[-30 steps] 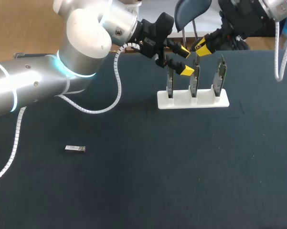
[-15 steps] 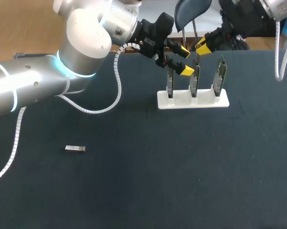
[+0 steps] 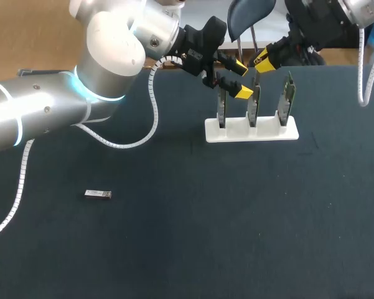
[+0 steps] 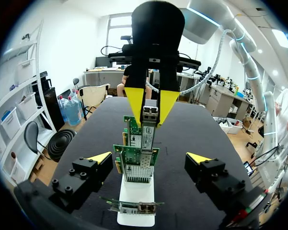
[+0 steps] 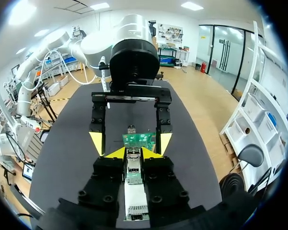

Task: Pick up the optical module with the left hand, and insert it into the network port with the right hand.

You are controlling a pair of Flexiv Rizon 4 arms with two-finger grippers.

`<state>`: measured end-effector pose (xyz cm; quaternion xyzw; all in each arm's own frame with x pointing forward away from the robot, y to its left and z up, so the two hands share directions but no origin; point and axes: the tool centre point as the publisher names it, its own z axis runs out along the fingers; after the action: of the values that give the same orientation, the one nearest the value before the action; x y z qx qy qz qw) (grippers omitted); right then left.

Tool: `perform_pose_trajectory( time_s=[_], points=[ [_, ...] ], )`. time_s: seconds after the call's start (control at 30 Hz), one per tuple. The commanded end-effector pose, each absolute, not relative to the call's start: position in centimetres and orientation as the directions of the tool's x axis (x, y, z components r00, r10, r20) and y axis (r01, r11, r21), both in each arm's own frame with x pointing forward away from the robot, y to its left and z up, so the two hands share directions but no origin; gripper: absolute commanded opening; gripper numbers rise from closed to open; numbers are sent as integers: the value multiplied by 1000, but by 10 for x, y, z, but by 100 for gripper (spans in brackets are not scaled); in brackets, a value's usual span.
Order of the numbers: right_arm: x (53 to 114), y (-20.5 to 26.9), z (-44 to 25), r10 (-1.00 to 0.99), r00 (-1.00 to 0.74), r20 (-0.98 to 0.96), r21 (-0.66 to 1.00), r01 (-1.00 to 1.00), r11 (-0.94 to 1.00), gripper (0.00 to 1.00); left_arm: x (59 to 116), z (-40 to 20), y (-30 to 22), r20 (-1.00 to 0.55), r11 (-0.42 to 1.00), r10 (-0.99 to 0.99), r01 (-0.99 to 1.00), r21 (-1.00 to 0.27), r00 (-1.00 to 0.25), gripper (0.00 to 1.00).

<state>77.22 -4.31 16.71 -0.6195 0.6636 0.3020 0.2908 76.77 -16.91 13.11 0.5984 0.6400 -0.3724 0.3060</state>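
Only the right pincer (image 3: 264,61) differs, and only by a hair. A second ago its yellow tips sit a touch lower, closer over the top of the middle network card (image 3: 253,109). Half a second ago they ride slightly higher, pulled a little back toward the right arm's own side. Now they sit between those two spots, edged back toward the card's top edge. The shift is tiny, barely more than a jitter, and it shows only at the tips; the arm behind them shows no shift I can make out.
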Motion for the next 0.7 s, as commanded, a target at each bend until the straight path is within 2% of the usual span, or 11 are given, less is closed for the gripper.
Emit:
perform_pose_trajectory(
  time_s=[0.03,0.7],
  points=[
    [770,-44,167,-649,-68,-758,43,-998,54,0,769,131,-170,-836,4,540,994,-112,-96,100],
    [771,-44,169,-649,-75,-757,50,-997,56,0,769,131,-170,-836,4,540,994,-112,-96,100]
  ],
)
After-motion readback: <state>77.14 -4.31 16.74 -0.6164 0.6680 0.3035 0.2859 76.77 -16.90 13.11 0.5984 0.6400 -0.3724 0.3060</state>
